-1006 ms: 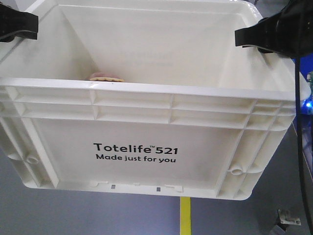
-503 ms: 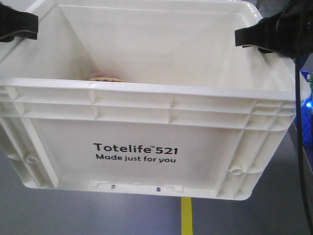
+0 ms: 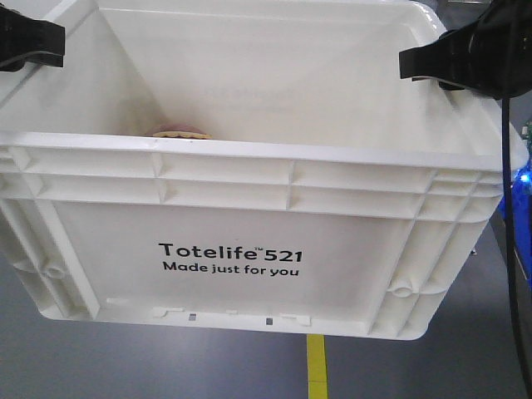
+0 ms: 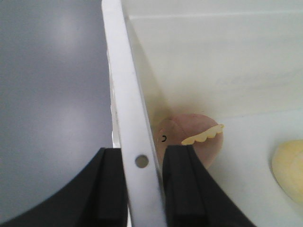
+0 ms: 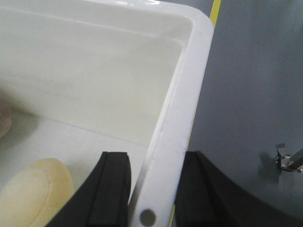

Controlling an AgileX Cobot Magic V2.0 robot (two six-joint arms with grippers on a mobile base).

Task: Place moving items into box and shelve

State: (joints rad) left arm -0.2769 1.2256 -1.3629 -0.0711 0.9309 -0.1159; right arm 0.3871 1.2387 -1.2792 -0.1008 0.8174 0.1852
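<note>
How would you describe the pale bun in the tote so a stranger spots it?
Find the big white tote printed Totelife 521. On its floor, on the side where the right hand clamps the rim, lies the pale bun, round, cream, with a faint seam. Its neighbour, the pinkish-brown lump by the opposite wall, is darker and wears a yellow scalloped strip.

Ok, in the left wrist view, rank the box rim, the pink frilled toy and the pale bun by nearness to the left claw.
1. box rim, clamped in the left claw.
2. pink frilled toy, inside, just past the claw.
3. pale bun, on the box floor, at the view's right edge.
</note>
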